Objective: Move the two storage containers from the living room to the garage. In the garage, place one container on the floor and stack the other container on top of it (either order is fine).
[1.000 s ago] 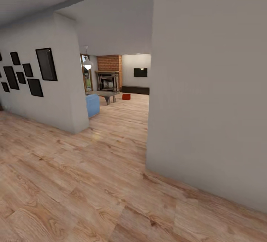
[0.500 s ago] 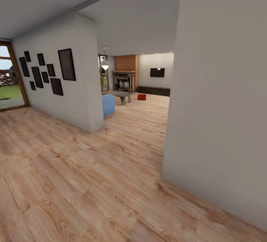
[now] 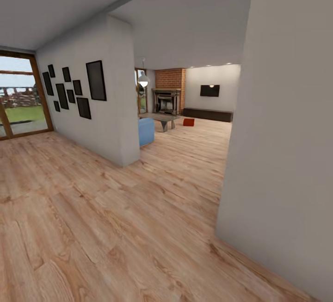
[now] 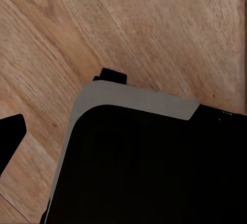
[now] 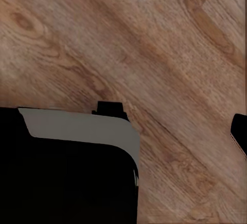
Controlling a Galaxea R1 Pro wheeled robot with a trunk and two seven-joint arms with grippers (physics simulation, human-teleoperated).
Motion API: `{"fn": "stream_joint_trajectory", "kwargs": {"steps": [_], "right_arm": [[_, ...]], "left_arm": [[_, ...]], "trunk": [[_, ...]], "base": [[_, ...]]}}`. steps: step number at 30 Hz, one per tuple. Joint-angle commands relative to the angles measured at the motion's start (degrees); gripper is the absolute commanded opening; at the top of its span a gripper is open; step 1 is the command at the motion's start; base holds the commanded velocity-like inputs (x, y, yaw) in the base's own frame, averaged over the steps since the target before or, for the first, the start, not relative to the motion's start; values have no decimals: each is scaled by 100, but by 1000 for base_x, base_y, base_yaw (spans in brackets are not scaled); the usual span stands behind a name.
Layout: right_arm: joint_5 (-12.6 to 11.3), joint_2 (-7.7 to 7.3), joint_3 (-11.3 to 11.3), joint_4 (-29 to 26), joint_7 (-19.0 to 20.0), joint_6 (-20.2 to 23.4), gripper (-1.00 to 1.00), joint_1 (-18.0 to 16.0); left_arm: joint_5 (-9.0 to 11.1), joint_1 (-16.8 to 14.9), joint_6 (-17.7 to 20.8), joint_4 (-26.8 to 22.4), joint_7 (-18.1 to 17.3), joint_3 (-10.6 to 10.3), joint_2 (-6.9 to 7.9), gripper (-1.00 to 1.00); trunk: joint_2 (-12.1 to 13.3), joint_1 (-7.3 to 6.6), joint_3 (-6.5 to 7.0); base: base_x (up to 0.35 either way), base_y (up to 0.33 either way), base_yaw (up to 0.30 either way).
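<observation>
Storage container far off, robot in the hallway

Storage containers are the goal, and one small red-orange box bin (image 3: 188, 122) is seen on the light wood-plank floor (image 3: 115, 228) of the living room, well beyond the opening, near the dark low coffee table (image 3: 163, 119). A second bin cannot be made out.

Nearest, in both wrist views, dark rounded body parts of the robot with a pale grey edge (image 4: 134, 100) (image 5: 82, 128) are seen over the planks. Black shapes at the frame edges (image 4: 9, 139) (image 5: 239, 131) may be fingertips, but this cannot be confirmed, so it cannot be told whether the fingers are spread or closed. Nothing is seen held or touched by them, and no task object lies near them; the bin is well apart from both arms.

Further on, the risk is judged to lie at the passage. The plain grey wall corner (image 3: 231, 228) on the right stands close, and the corner of the grey wall with black picture frames (image 3: 125, 107) narrows the left side. If the base is steered too tightly, a wall could be clipped. Beyond, the blue sofa end (image 3: 146, 131) and the table could be bumped, or the bin pushed aside by the base.
</observation>
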Motion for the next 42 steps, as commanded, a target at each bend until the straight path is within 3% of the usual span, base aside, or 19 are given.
{"fn": "stream_joint_trajectory", "kwargs": {"steps": [1,35,42], "right_arm": [[-57,2,45,17,-9,-33,100,-8],[-42,32,55,17,42,-26,100,-6],[-50,17,60,17,34,-26,100,-9]], "left_arm": [[5,-2,-9,2,0,35,-2,100],[-19,-2,-67,136,-37,21,-1,100],[3,-1,-79,135,-39,28,-2,100]], "trunk": [[-3,3,-6],[-3,3,-6],[-3,3,-6]], "base": [[324,0,4],[324,0,1],[324,0,193]]}}
